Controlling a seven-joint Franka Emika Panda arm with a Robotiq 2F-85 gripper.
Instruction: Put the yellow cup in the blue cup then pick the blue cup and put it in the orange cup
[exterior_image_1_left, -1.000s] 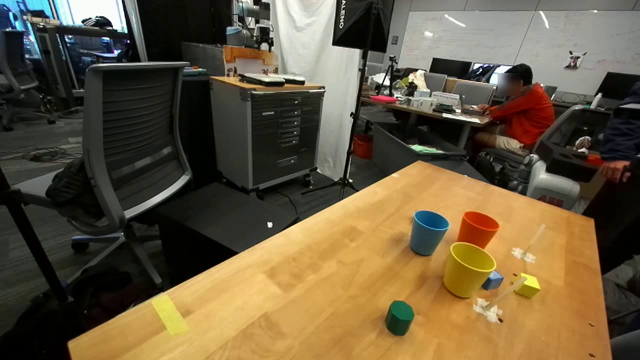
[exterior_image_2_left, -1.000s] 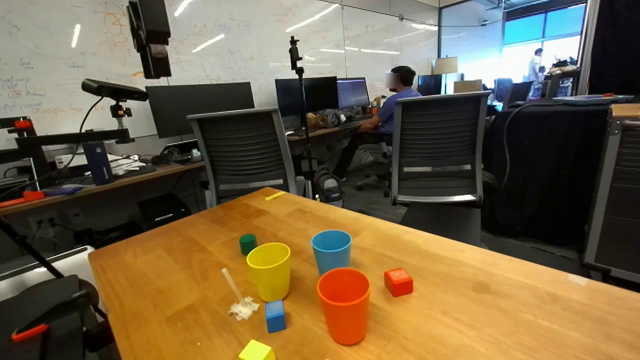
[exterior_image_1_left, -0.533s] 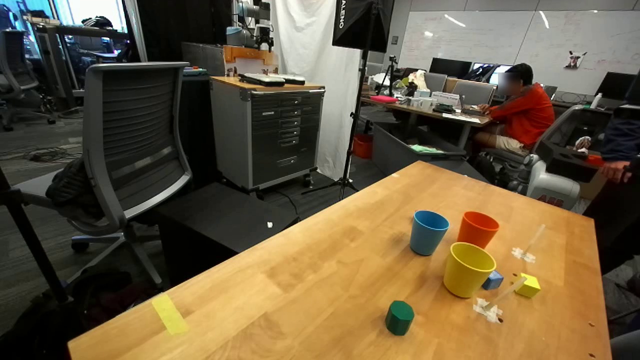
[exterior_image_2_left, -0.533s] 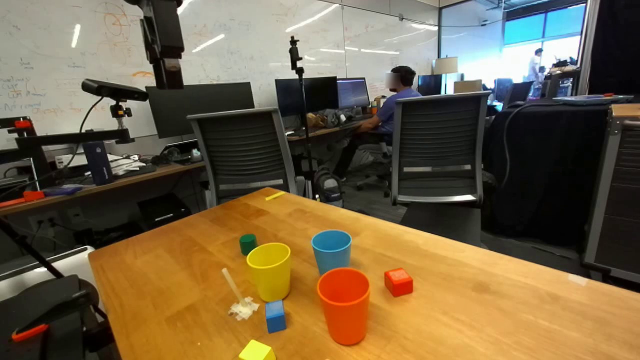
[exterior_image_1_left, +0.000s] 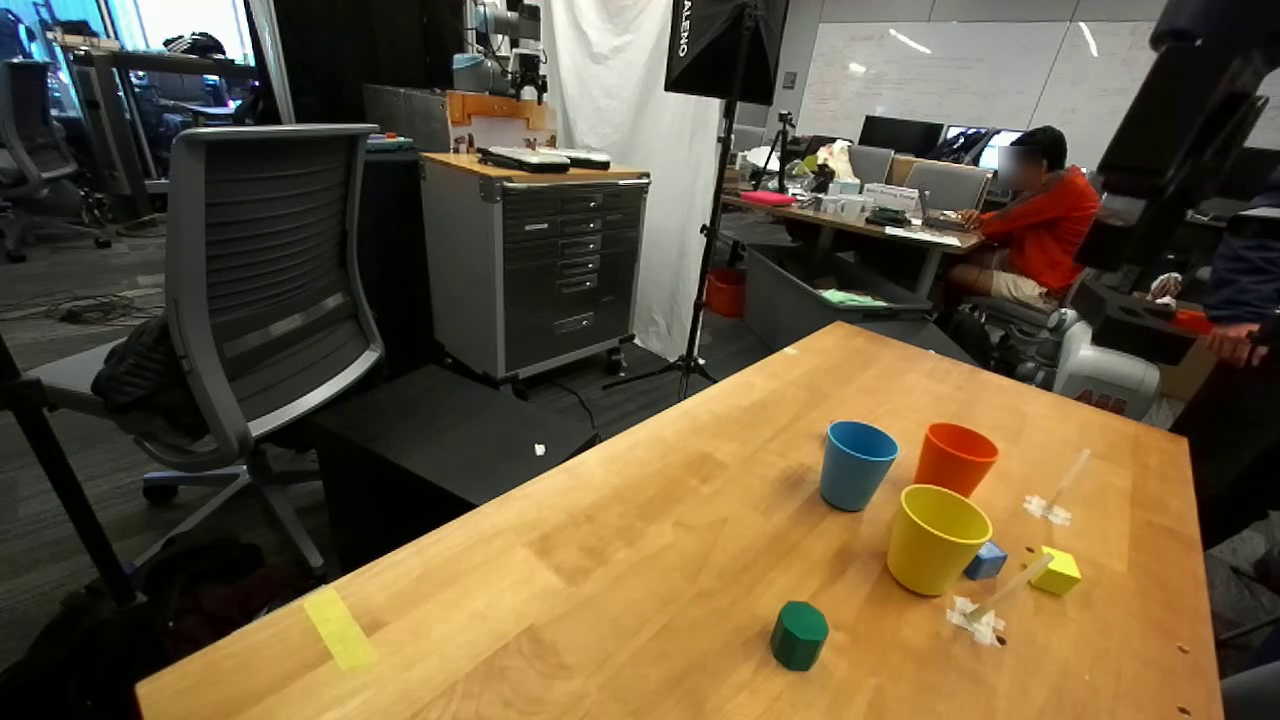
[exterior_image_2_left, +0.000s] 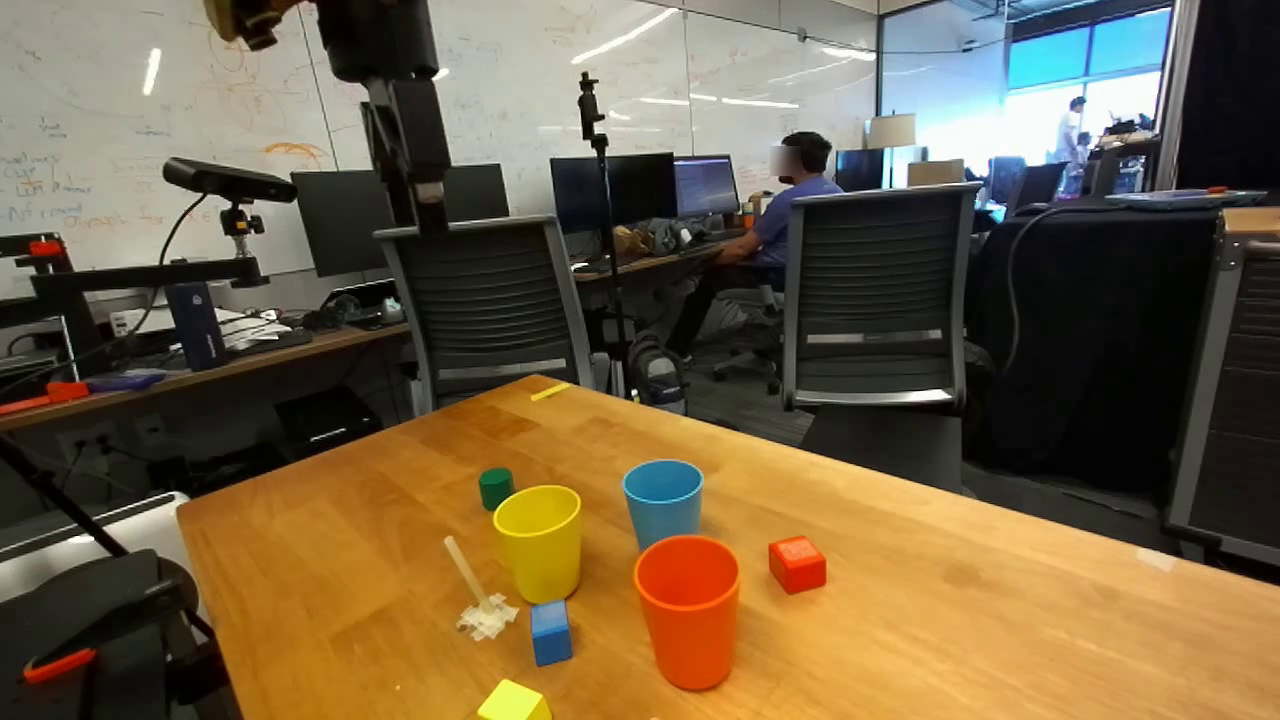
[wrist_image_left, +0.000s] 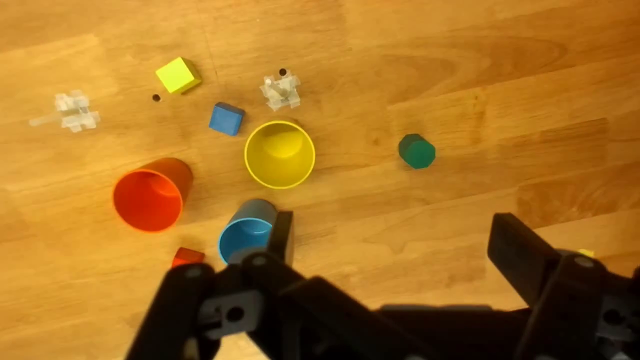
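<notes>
Yellow cup (exterior_image_1_left: 932, 552): upright, mouth up on the desk (exterior_image_1_left: 560, 590), well in from the corner marked by yellow tape (exterior_image_1_left: 338, 630); nearer that corner than the orange cup (exterior_image_1_left: 950, 465), and farther from the long edge running off it than the blue cup (exterior_image_1_left: 855, 470). Probably thin plastic, so likely light, smooth and fairly stiff, with slight give at the rim; hard to break, easy to tip or slide with a clumsy touch. As for the gripper (wrist_image_left: 392, 235): well above the desk, fingers spread wide, with nothing between them. Best to pinch the wall at the rim, one finger inside, one outside, on the side facing the taped corner, away from the blue block (wrist_image_left: 226, 119). Better to squeeze gently, and not to clasp the whole body, to avoid fouling the blue cup's wall when nesting.
</notes>
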